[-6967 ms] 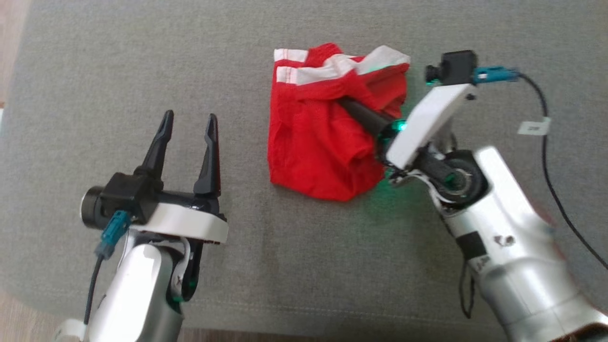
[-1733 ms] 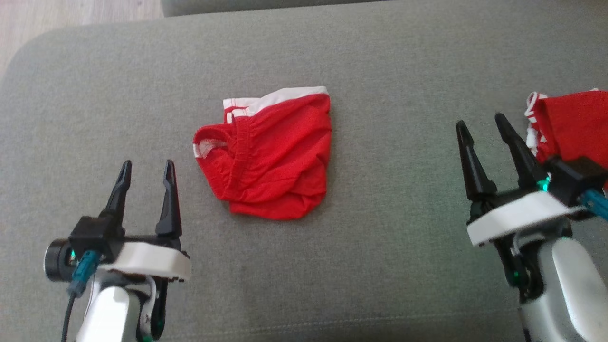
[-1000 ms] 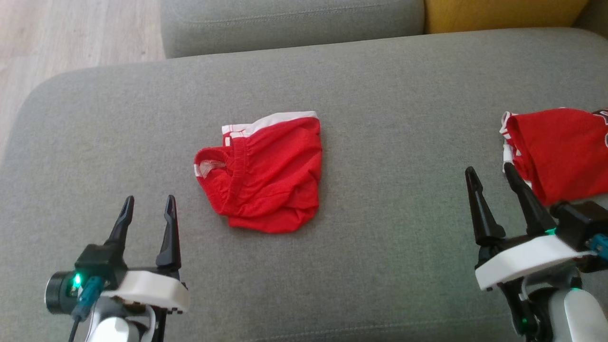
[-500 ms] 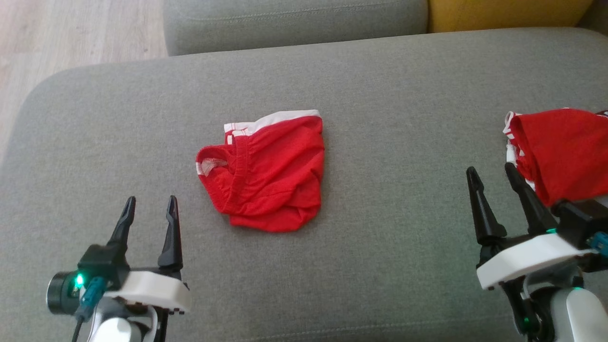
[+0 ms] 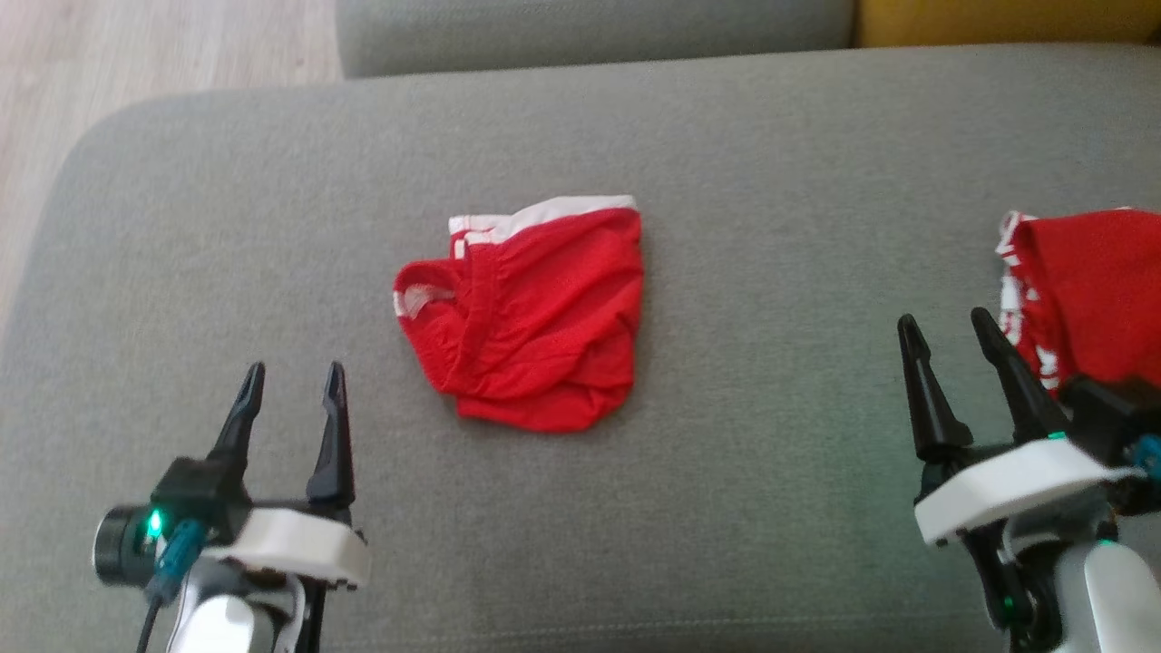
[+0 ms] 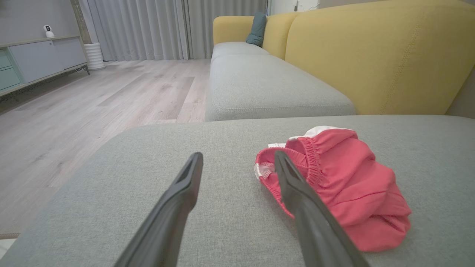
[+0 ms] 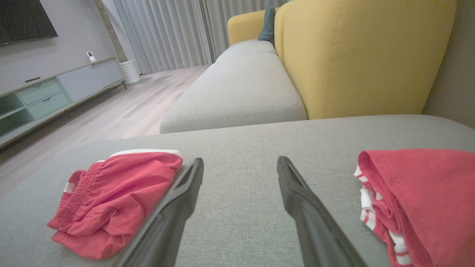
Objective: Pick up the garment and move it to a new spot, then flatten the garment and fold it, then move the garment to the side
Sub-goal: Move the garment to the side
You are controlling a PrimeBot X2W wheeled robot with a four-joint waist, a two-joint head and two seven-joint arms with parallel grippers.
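This is a home living room. In the right wrist view a long sofa (image 7: pixel 363 55) with a mustard-yellow back and grey seat cushions (image 7: pixel 241 85) runs toward twelve o'clock, with a teal throw pillow (image 7: pixel 268 26) at its far end. Floor-length grey curtains (image 7: pixel 163 33) hang at eleven o'clock, and a white ribbed cylinder (image 7: pixel 130 71) stands at their foot. Pale wood-plank flooring (image 7: pixel 122 111) spreads toward nine o'clock, where a low media cabinet (image 7: pixel 44 100) with pale green drawers lines the wall. A small white camera (image 7: pixel 90 56) sits on top of it. A dark wall-mounted television screen (image 7: pixel 26 20) occupies the ten o'clock corner.
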